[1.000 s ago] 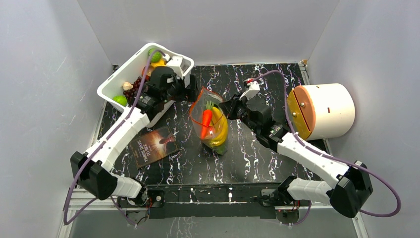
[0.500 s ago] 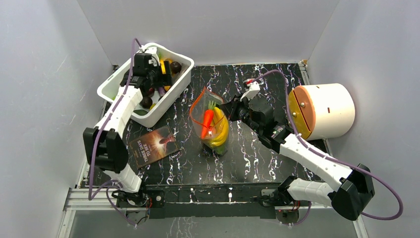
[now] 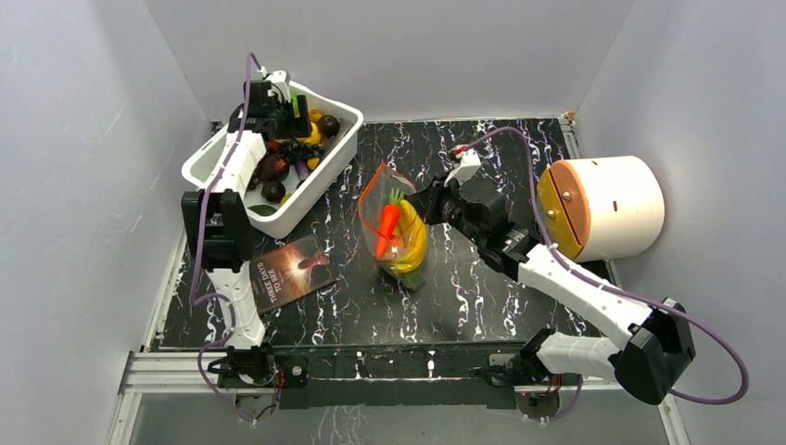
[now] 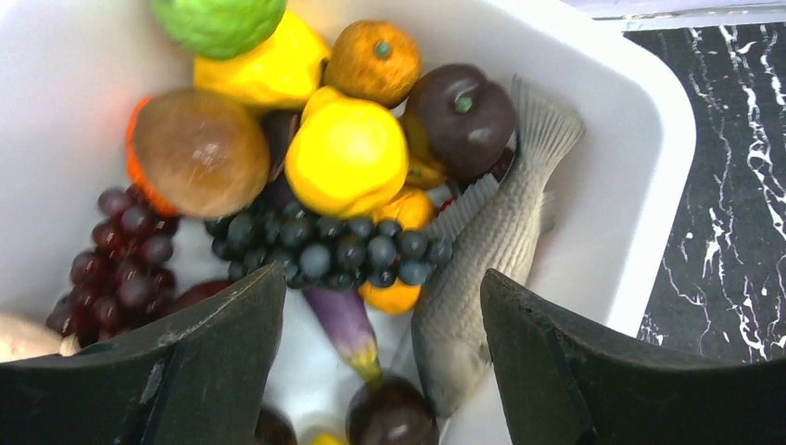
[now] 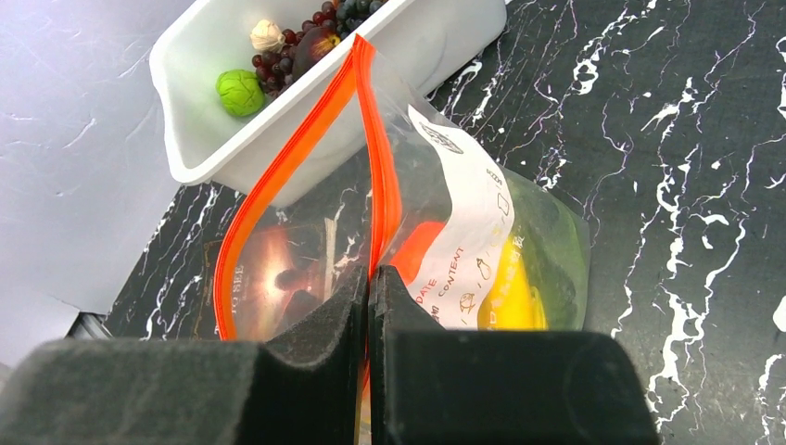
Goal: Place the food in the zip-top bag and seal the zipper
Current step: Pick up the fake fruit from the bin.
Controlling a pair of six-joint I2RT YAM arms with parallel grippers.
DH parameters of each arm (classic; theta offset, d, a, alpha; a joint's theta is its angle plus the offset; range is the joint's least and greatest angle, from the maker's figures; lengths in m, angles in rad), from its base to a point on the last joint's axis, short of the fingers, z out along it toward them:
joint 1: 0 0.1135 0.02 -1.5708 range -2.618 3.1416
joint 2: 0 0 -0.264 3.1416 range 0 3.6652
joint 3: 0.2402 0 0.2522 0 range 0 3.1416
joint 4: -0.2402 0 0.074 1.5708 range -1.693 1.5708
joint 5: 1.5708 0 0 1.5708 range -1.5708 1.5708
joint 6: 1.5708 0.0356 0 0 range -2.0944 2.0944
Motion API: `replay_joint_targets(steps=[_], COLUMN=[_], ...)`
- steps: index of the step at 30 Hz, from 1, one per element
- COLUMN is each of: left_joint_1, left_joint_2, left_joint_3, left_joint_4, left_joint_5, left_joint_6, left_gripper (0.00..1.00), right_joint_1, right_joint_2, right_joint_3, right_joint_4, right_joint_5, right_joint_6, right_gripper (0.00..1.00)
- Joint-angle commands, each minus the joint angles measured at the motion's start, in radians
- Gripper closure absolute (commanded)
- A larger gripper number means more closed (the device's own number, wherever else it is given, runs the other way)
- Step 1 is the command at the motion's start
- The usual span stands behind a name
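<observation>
The clear zip-top bag (image 3: pixel 399 227) lies mid-table holding an orange carrot (image 3: pixel 386 227), a yellow banana bunch (image 3: pixel 412 243) and a green leafy piece. Its red-orange zipper (image 5: pixel 371 158) gapes open in a loop. My right gripper (image 5: pixel 369 278) is shut on the zipper strip at the bag's right edge and holds the mouth up. My left gripper (image 4: pixel 380 306) is open and empty, hovering over the food in the white tub (image 4: pixel 640 185): dark grapes (image 4: pixel 324 246), a grey fish (image 4: pixel 491 250), a purple eggplant (image 4: pixel 345 320), yellow and orange fruit.
A dark booklet (image 3: pixel 287 271) lies left of the bag. A white cylinder with a tan lid (image 3: pixel 602 206) stands at the right edge. The tub (image 3: pixel 199 171) sits at the back left. Grey walls close in on three sides.
My left arm has swung from beside the bag's mouth back left over the tub, and its gripper now hangs open above the food. The right gripper has kept its hold on the zipper.
</observation>
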Motion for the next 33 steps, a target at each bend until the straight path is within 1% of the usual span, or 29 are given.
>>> replay_joint_targets(steps=[1,6,9,13,17,22,27,31,33], left_joint_1=[-0.004,-0.001,0.003,0.01,0.013,0.022,0.026,0.026,0.026], left_joint_2=[0.069,0.185,0.226,0.264,0.29,0.309,0.386,0.414,0.407], left_joint_3=[0.149,0.298,0.321,0.315,0.314,0.283,0.371,0.395,0.382], left_joint_4=[0.024,-0.03,-0.023,0.019,0.018,0.082,0.08,0.07,0.073], left_joint_5=[0.099,0.012,0.001,0.06,0.141,0.148,0.149,0.151,0.153], left_joint_6=[0.061,0.078,0.095,0.152,0.22,0.241,0.226,0.222,0.223], left_gripper=[0.26,0.26,0.23,0.21,0.21,0.2,0.19,0.2,0.23], right_joint_1=[-0.004,-0.004,-0.004,-0.004,-0.006,-0.008,-0.01,-0.014,-0.014], right_joint_2=[0.029,0.069,0.081,0.088,0.083,0.085,0.097,0.107,0.108], right_joint_3=[0.083,0.124,0.141,0.149,0.147,0.148,0.154,0.149,0.146], right_joint_4=[0.016,0.005,0.001,-0.006,0.002,0.011,0.004,0.014,0.022], right_joint_5=[0.022,0.011,0.021,0.045,0.059,0.046,0.029,0.026,0.022], right_joint_6=[-0.021,-0.031,-0.04,-0.051,-0.069,-0.081,-0.081,-0.074,-0.071], right_gripper=[1.0,1.0,1.0,1.0,1.0,1.0,1.0,1.0,1.0])
